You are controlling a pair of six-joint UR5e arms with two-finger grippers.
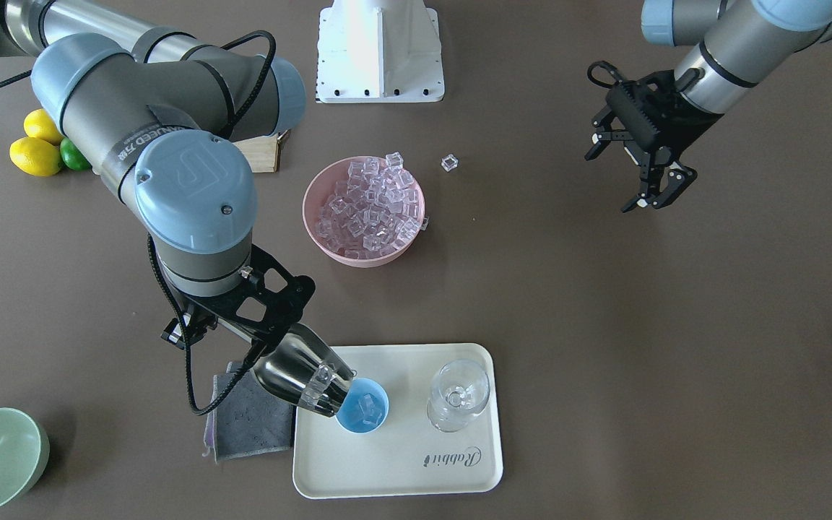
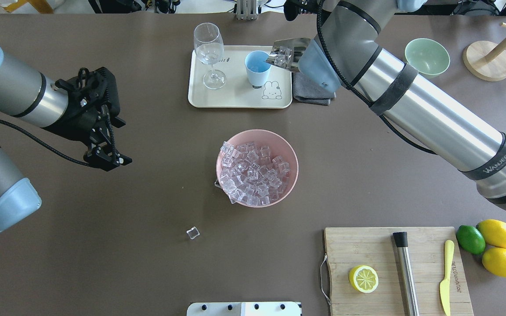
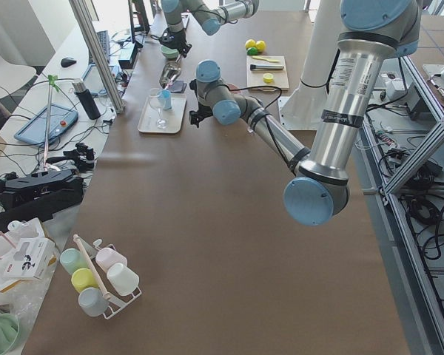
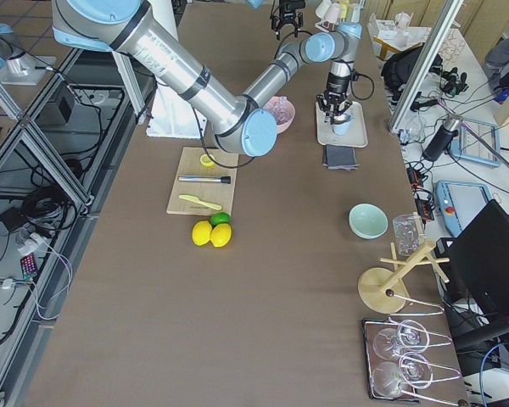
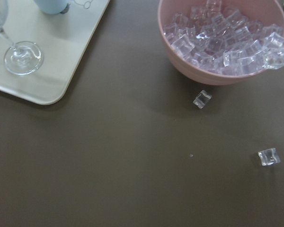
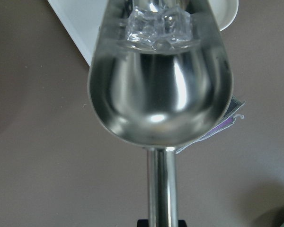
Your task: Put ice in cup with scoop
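Exterior front-facing: the right hand (image 1: 261,339) is grasping the scoop (image 1: 302,374), holding it tilted over the cup (image 1: 364,408) to guide ice (image 1: 318,383) inside.

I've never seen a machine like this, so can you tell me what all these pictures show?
It is a robot with two arms at a brown table, photographed at the same moment by six cameras: one facing it, one behind it looking down, one at each table end, and one on each wrist. The right arm's fingers grip a shiny steel scoop, tipped over a small light-blue cup on a cream tray. Clear ice cubes sit at the scoop's lip, and some already lie in the cup. A clear stemmed glass stands beside the cup. A pink bowl holds more ice. The left arm's fingers hang open and empty above the table.
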